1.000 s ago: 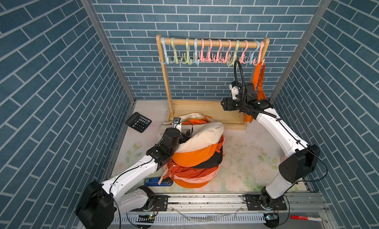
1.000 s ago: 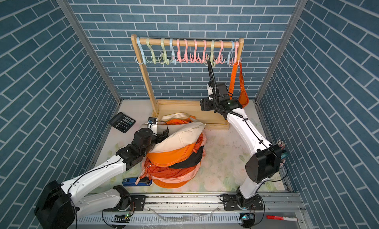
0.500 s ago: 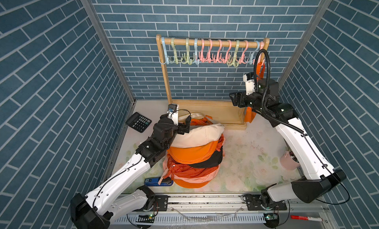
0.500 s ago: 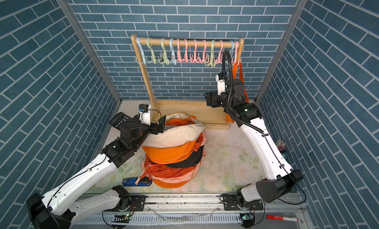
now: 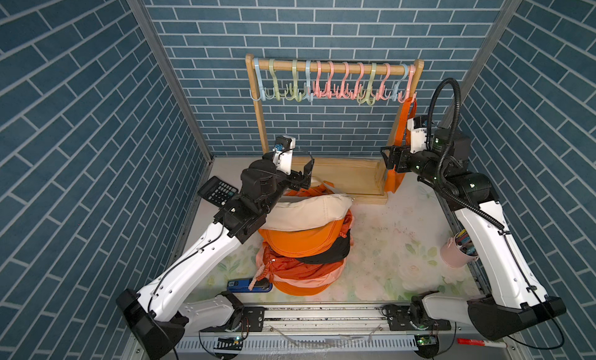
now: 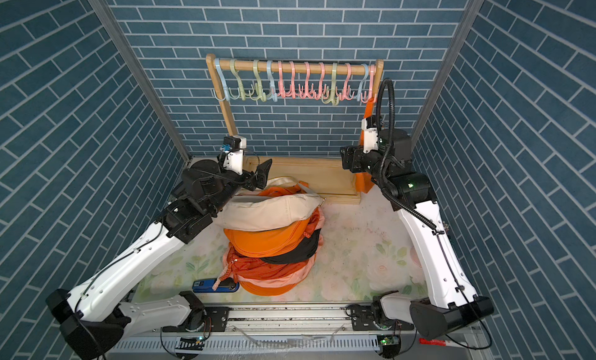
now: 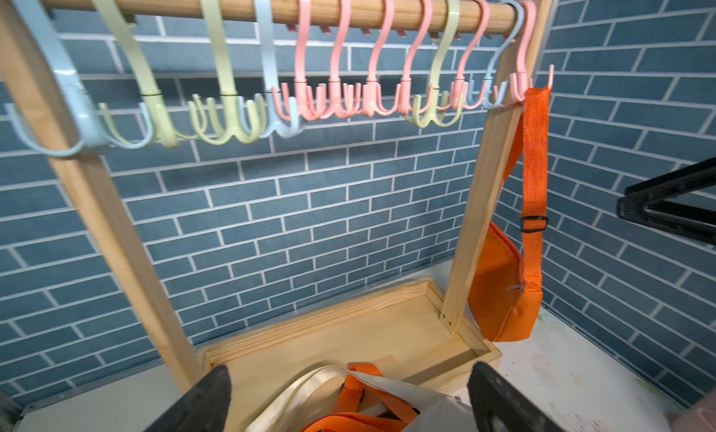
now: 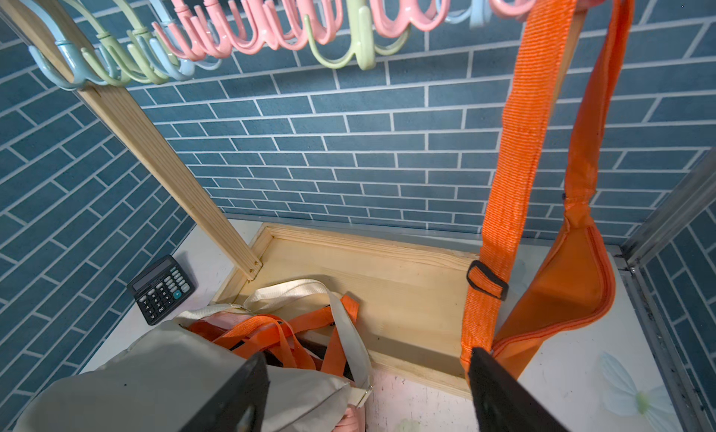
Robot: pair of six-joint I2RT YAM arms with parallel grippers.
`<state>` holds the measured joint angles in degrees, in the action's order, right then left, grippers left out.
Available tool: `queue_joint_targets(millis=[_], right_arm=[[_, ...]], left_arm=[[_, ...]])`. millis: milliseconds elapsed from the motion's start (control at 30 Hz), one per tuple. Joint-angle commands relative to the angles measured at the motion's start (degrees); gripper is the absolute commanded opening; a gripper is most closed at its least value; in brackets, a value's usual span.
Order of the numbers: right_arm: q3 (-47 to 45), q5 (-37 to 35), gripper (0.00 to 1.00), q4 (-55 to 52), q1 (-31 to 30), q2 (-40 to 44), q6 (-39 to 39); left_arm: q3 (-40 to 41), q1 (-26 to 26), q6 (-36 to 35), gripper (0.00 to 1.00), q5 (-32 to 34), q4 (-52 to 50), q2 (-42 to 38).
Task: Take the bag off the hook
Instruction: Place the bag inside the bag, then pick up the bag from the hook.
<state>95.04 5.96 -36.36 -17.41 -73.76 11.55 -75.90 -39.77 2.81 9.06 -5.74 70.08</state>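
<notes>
A: Right claw spread, empty, just beside the strap. Left claw spread too.
B: Orange bag?
A: At the 3 o'clock end of the rack, strap looped over pink hook, so it hangs.

A heap of bags, a cream bag topmost, sits on the floral mat. From the heap, a black calculator lies at ten o'clock. A blue stapler lies just beside its base at seven. A pink cup stands well apart at three, and a red marker lies at four.
</notes>
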Motion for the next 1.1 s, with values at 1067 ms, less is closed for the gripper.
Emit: queue_joint_targets(millis=[1067], right_arm=[[-12.9,14.6,0.74,10.3,24.8,6.2,20.9]], left_arm=[[-39.5,-10.9,7.3,0.97,-18.1,24.1,58.3]])
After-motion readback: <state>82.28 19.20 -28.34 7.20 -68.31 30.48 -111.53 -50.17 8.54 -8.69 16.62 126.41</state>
